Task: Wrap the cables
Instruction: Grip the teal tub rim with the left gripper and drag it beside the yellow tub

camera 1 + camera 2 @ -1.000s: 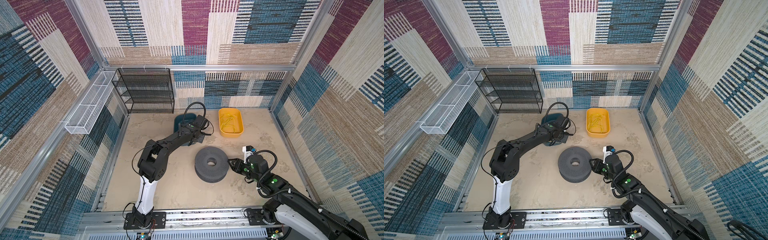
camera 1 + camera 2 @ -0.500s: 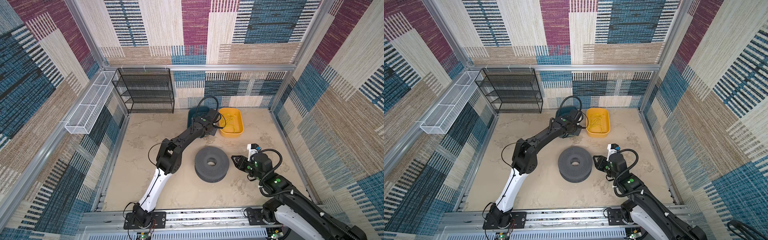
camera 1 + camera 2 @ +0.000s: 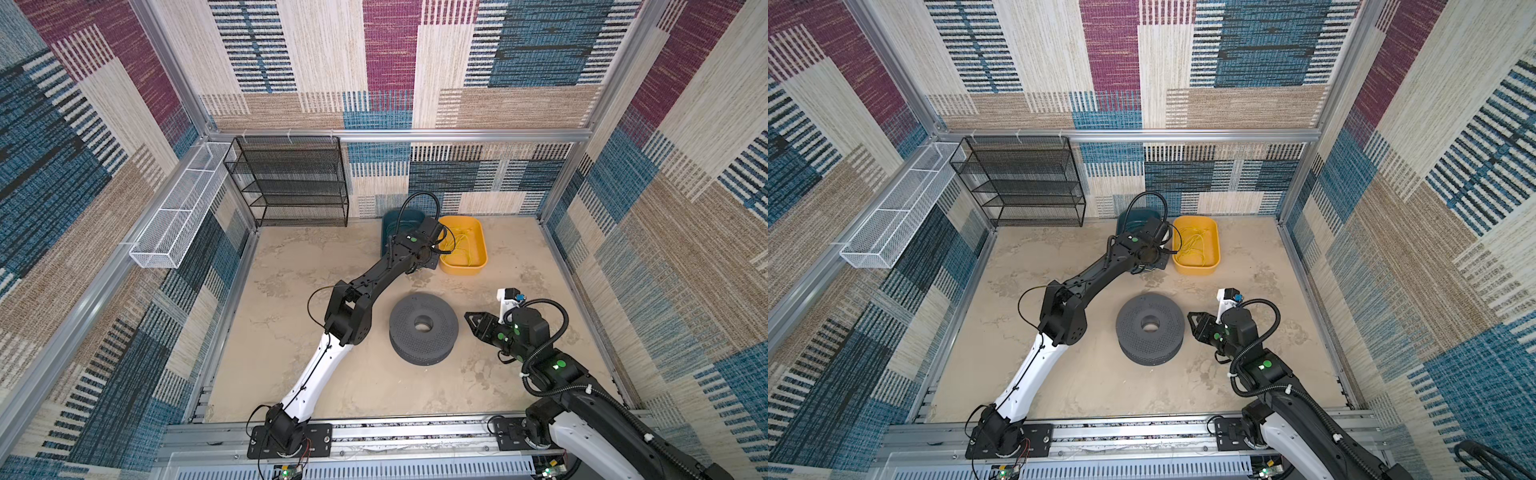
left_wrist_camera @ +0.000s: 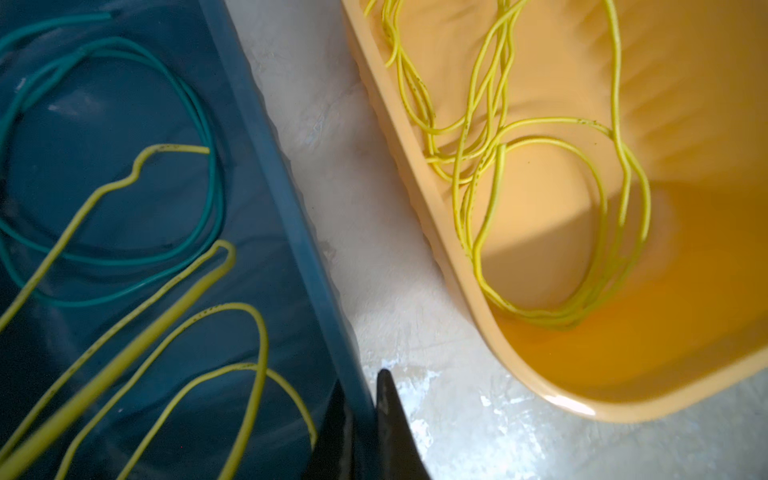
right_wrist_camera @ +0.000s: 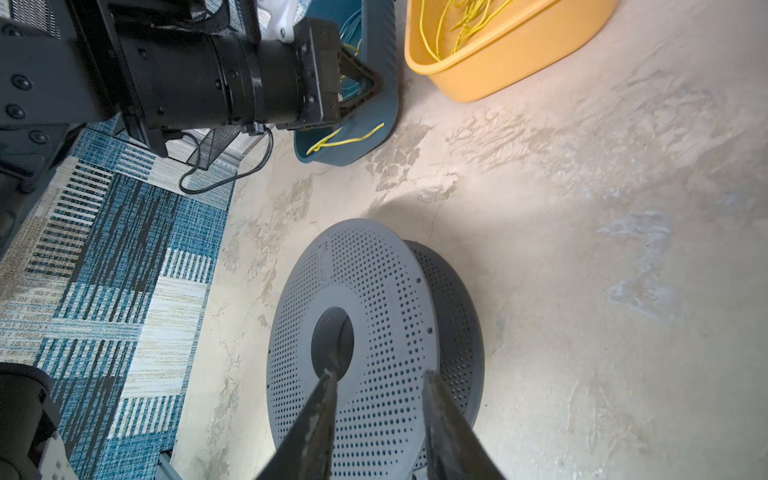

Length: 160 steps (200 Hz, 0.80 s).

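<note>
The sandy worktop (image 3: 266, 316) carries everything, and the biggest change on it is the left arm (image 3: 376, 280). A second ago it was folded with its wrist above the blue tub (image 3: 388, 237), and now it is stretched further out, so that its wrist stands between that tub and the yellow tub (image 3: 463, 269). The right arm (image 3: 540, 365) has hardly shifted and waits beside the grey spool (image 3: 424, 330), which lies flat in the middle with no cable on it that we can see. Most of the cables (image 4: 544, 140) lie in loose yellow loops inside the yellow tub. A few more yellow strands lie in the blue tub together with a green cable (image 4: 216, 187). In the left wrist view the left jaws are closed on the blue tub's wall, beside the bare strip between the tubs; whether a thin strand is pinched there we cannot tell. The right jaws are open with nothing between them, just above the edge of the spool. We judge that the wrapping is not yet begun, and that the left arm has pulled the blue tub over beside the yellow tub and is about to let go of it.
</note>
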### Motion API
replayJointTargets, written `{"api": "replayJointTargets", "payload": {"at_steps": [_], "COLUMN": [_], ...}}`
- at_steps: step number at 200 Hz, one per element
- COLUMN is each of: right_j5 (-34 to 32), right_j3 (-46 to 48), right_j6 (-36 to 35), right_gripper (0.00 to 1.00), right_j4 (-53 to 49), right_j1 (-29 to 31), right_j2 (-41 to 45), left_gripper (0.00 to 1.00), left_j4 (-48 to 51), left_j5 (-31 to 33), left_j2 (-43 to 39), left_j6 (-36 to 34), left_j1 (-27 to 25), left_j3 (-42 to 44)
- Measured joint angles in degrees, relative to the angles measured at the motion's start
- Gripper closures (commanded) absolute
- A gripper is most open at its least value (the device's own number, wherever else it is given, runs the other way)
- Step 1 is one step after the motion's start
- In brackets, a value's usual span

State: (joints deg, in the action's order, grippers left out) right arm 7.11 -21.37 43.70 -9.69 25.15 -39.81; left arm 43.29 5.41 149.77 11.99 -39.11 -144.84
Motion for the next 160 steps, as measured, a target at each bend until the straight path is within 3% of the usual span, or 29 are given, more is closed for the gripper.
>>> {"api": "replayJointTargets", "payload": {"at_steps": [21,51,111,131,149,160], "right_j5": [0.37,0.42,0.81,0.81,0.81,0.85], "right_j3": [0.02,0.02,-0.07,-0.55,-1.2,-1.53], "right_j6": [0.0,0.02,0.04,0.02,-0.31,-0.79], "right_gripper": [0.63,0.63,0.62,0.61,0.59,0.53], "right_j4": [-0.48,-0.59,-0.85,-1.07,-1.01,-0.85], "right_j1": [-0.09,-0.09,-0.09,-0.09,-0.09,-0.09], "right_j2": [0.02,0.24,0.35,0.24,-0.59,-1.09], "left_gripper": [0.71,0.62,0.56,0.5,0.44,0.42], "left_j4": [-0.28,-0.22,-1.27,-2.23,-6.03,-8.09], "left_j5": [-2.45,-4.09,-7.48,-8.55,-8.74,-8.85], "left_j2": [0.04,-0.74,-8.83,-14.91,-22.97,-27.52], "left_j6": [1.55,2.05,2.97,2.82,2.6,2.62], "left_j1": [-0.02,-0.04,0.17,0.44,1.7,3.89], "left_j3": [-0.26,-0.26,0.87,7.37,19.52,26.93]}}
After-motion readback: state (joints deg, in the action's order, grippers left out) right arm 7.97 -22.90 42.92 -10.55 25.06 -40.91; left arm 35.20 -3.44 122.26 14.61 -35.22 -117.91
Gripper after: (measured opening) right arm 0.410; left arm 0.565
